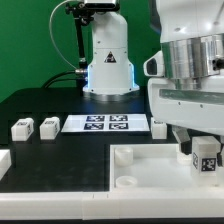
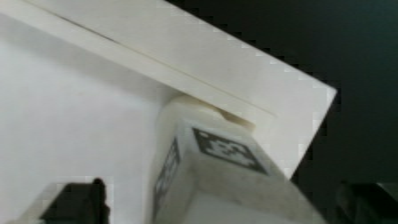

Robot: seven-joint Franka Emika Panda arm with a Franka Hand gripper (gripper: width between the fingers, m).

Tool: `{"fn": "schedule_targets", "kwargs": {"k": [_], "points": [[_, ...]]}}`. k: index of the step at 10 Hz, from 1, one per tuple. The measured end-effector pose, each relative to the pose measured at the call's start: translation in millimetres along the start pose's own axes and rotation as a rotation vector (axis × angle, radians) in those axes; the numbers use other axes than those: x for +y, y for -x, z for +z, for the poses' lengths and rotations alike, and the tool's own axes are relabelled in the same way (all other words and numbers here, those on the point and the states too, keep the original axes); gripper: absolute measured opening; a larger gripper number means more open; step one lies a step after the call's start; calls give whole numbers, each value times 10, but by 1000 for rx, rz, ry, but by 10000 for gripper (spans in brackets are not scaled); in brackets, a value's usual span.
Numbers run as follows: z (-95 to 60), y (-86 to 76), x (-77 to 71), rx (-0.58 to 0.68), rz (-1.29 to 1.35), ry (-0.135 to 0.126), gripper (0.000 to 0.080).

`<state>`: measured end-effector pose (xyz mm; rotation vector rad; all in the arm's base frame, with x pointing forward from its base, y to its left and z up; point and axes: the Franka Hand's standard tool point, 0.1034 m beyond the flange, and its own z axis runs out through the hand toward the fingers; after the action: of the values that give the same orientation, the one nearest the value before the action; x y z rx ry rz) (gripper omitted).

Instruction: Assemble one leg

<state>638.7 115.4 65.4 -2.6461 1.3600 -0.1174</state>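
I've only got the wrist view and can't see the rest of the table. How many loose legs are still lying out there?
Observer: Two for certain. The outer leg and the inner leg lie side by side at the exterior view's left, next to the marker board.
Operator: Anything on the board's other side?
Observer: A third small white block sits off its right end, partly hidden by the arm.
Operator: Where over the big part am I?
Observer: The gripper hangs low over the tray part, at its near corner on the exterior view's right. The tagged leg stands there, its tag facing the camera.
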Motion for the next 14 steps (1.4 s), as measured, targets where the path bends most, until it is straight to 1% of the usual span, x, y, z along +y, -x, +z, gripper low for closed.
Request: {"fn": "schedule_targets", "kwargs": {"k": [2, 3, 4, 5, 6, 7, 8, 9, 11, 13, 14], "points": [[2, -4, 4, 4, -196, 5, 648], [-16, 63, -5, 0, -595, 68, 648], [-48, 72, -20, -14, -756, 83, 648], [-46, 74, -16, -19, -825, 90, 648], [-37, 72, -12, -15, -753, 90, 545], [-35, 73, -11, -14, -710, 89, 366], [-32, 79, -11, -11, -584, 87, 366], [-30, 78, -9, -9, -528, 87, 293], [-29, 65, -24, 1, -211, 90, 293], [-29, 33, -70, -13, 276, 152, 293], [-26, 17, -79, -18, 462, 164, 293]]}}
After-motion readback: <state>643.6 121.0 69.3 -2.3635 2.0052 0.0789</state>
